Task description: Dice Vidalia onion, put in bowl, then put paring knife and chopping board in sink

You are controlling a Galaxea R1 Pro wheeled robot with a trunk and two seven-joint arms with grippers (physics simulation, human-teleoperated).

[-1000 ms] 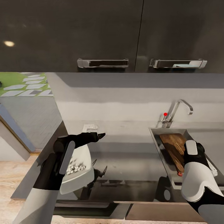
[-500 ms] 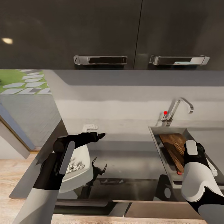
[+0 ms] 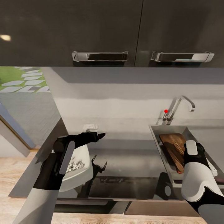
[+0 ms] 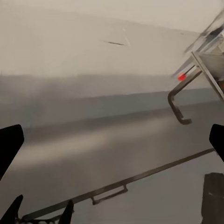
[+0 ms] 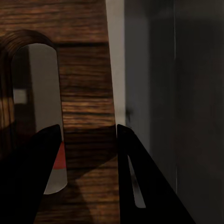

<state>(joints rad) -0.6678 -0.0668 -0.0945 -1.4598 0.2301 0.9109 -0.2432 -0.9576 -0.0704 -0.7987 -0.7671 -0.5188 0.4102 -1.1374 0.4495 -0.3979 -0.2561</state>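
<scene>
— What is changed from a second earlier?
— Only the view is seen to have shifted; the arms and objects are unmoved.
— And what is counted?
— One chopping board [image 3: 173, 150] is seen in the sink [image 3: 156, 136], gripped at its edge by the right gripper [image 5: 88, 140]. One bowl [image 3: 80, 163] of diced onion [image 3: 75, 166] is seen on the countertop [image 3: 130, 155]. The left gripper [image 3: 99, 135] is spread wide, empty. Two cabinet handles [image 3: 100, 56] are visible.

Even, soft light; the glossy counter [image 3: 130, 183] mirrors the arms, the left wrist view is blurred, the right wrist view dim.
</scene>
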